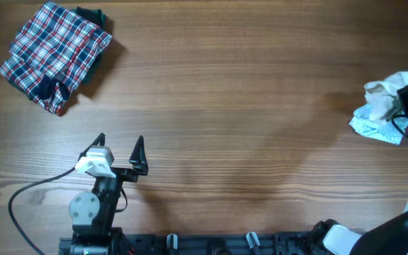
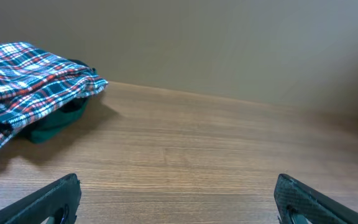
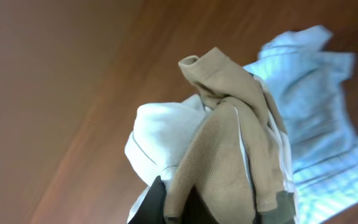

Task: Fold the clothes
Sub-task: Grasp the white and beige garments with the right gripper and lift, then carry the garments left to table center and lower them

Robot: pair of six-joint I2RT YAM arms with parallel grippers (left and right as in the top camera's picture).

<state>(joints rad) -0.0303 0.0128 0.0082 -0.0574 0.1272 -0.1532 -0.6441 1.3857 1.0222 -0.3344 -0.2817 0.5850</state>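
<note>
At three o'clock on the table (image 1: 246, 106), the right gripper (image 3: 173, 208) is pinching shut on the cream-and-tan top (image 3: 229, 155), which is bunching above the pale blue striped garment (image 3: 316, 112). Light and limp, the top is probably sagging wherever unsupported, so its hems are likely offering surer holds. The left gripper (image 1: 120, 142) is standing wide open, empty. Smooth wood is offering spreading room centrally.
</note>
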